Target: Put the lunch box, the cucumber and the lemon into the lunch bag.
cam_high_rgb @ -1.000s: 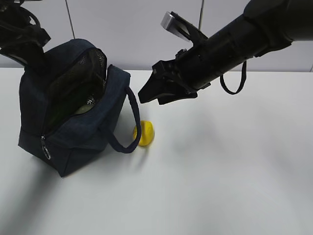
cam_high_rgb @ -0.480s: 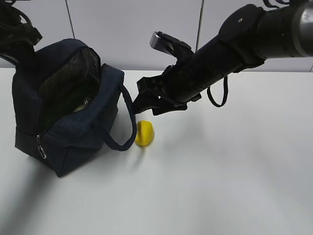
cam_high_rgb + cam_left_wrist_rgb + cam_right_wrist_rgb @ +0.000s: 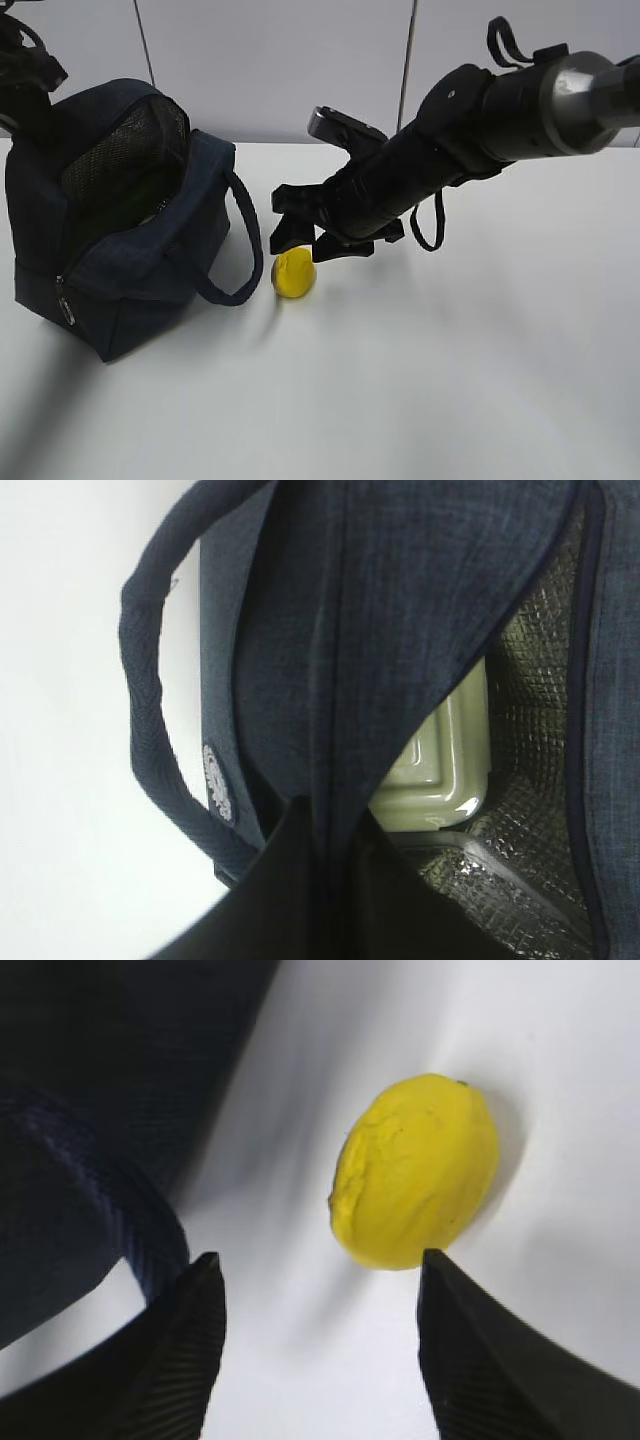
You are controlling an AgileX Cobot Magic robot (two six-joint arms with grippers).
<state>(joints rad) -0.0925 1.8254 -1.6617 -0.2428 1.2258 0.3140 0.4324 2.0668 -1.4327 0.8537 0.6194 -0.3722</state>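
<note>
Plain white matte tabletop (image 3: 480, 380). Directly on it: dark navy fabric lunch bag (image 3: 120, 250), left side; small lumpy yellow lemon (image 3: 294, 273) just beside its loop handle.

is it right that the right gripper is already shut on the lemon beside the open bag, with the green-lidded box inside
Not quite. The right gripper is open and not holding the lemon: the right wrist view shows its fingers apart with the lemon lying on the table ahead of them. The rest holds: the bag is open, and the box is inside.
</note>
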